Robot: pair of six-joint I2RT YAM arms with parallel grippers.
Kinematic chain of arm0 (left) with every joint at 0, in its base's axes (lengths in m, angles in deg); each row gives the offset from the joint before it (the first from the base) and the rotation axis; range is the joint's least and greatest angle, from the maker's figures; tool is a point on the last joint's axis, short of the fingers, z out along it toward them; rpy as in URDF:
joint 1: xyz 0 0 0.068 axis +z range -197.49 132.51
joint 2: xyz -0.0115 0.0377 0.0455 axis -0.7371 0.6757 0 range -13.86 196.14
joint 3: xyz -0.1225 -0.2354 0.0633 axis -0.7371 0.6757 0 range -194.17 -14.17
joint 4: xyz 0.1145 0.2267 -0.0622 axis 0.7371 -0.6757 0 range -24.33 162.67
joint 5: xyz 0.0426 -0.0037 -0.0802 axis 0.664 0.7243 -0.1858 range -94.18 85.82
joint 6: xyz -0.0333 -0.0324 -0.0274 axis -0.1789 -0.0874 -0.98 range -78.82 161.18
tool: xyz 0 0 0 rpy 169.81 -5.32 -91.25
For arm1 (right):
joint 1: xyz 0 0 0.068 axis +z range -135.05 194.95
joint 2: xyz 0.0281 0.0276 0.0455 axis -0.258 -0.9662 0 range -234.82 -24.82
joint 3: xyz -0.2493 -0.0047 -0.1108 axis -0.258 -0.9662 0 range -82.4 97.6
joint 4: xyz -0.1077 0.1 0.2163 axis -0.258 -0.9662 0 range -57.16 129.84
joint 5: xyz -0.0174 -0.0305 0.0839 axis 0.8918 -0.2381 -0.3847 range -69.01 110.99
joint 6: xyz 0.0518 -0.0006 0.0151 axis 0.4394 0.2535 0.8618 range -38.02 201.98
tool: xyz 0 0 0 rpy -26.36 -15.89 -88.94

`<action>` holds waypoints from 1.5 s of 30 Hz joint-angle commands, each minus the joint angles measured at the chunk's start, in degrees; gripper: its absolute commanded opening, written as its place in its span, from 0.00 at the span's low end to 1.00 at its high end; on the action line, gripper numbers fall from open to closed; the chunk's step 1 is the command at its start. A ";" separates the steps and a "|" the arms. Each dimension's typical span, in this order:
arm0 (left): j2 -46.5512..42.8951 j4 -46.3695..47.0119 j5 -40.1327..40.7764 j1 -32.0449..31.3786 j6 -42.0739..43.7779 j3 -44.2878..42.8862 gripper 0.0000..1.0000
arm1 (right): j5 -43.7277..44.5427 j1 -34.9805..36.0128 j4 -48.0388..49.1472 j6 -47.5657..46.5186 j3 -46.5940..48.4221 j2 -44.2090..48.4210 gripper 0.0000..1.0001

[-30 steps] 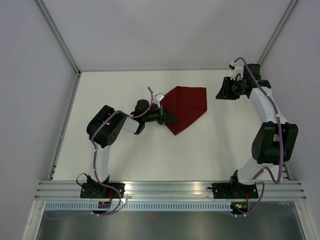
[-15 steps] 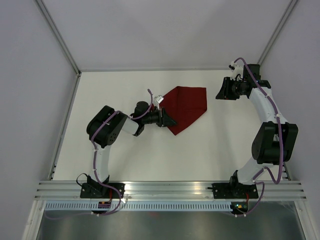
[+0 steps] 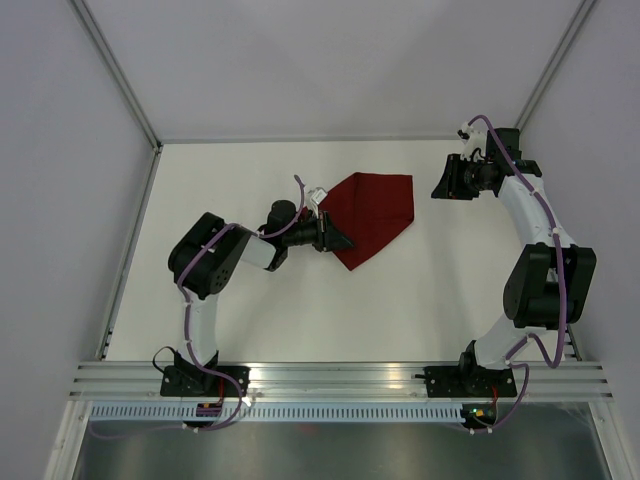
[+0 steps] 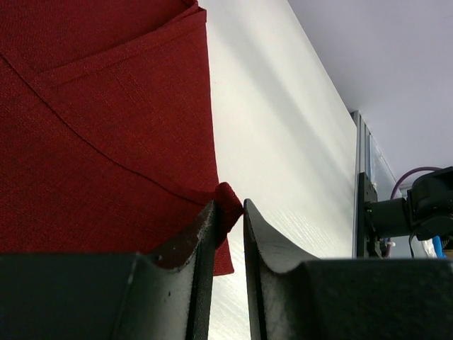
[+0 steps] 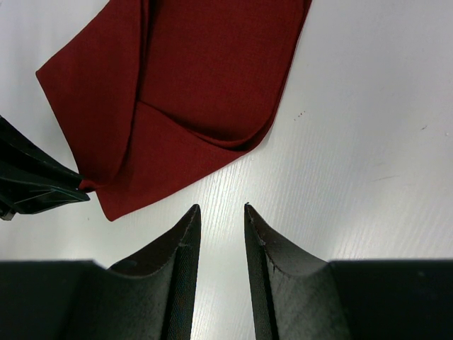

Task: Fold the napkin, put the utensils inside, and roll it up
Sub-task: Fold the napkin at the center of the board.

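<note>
I am holding my left end effector (image 4: 228, 205) low over the white counter (image 3: 400, 300), and its two dark fingers are closing almost together on a small raised tuck of the napkin (image 3: 372, 215). The pinch is sitting at the cloth's near edge, close to the pointed corner, with only a narrow slot showing between the fingers and red fabric filling its tip. The rest of the napkin is spreading out ahead of this end effector and to its left, lying flat on the counter. It is folded over on itself, with an overlapping layer making a diagonal seam line across the weave in the left wrist view.

My right end effector (image 5: 221, 207) is hanging above bare counter, well apart from the other one. Its fingers are standing partly apart with nothing between them, and only the white surface is showing through the gap. From this end effector the napkin is lying ahead and to the left, its nearest rounded fold just beyond the fingertips and not touching them. In the right wrist view, the tip of the left end effector is poking in from the left edge, meeting the napkin at the lower left flap.

From overhead, the napkin is lying between the two end effectors, touching the left one and clear of the right one.
</note>
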 commanded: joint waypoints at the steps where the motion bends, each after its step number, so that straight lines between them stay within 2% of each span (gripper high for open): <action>1: -2.90 1.12 -2.49 -0.49 3.62 0.48 0.26 | 0.70 0.27 0.91 -0.25 -0.23 1.46 0.37; 9: -4.04 -0.46 -3.01 -0.58 4.67 1.36 0.25 | 0.52 0.27 0.91 -0.25 -0.23 1.63 0.37; 12: -4.22 -0.98 -3.01 -0.58 5.02 1.54 0.35 | 0.52 0.18 0.82 -0.16 -0.23 1.72 0.37; 19: -5.18 -1.07 -2.75 -0.76 5.29 1.72 0.48 | 0.52 0.27 0.91 -0.16 -0.23 1.98 0.37; 27: -12.73 -1.95 -2.66 -0.76 4.50 1.28 0.57 | 2.54 1.49 1.26 -0.77 0.12 2.68 0.37; 30: -19.30 -5.02 1.71 -0.15 4.67 0.84 0.61 | 5.26 4.56 1.17 -0.69 1.17 2.95 0.38; 31: -21.51 -7.20 7.21 0.03 5.02 0.05 0.62 | 6.57 5.53 1.08 -0.69 1.69 2.60 0.38; 33: -27.99 -16.43 14.09 1.26 5.90 -1.18 0.64 | 11.12 11.83 0.91 -0.69 3.01 1.81 0.38; 34: -30.13 -19.76 21.78 1.70 5.90 -2.75 0.66 | 12.64 13.87 0.91 -2.60 3.45 0.85 0.38; 35: -31.97 -27.02 25.25 2.92 5.56 -3.73 0.67 | 14.30 16.07 1.34 -2.62 4.07 0.32 0.38; 37: -36.81 -34.25 30.27 4.59 3.98 -7.57 0.69 | 18.61 22.31 2.39 -2.79 4.25 -1.08 0.37; 38: -38.22 -41.00 35.69 6.34 3.01 -9.08 0.70 | 20.28 24.33 3.71 -2.97 4.34 -1.70 0.37; 42: -43.50 -50.71 43.91 9.52 -0.07 -14.98 0.74 | 27.58 36.27 6.70 -3.76 5.04 -5.39 0.38; 45: -46.14 -55.46 49.62 10.23 0.89 -19.28 0.75 | 33.29 42.44 7.58 -3.76 6.53 -11.61 0.39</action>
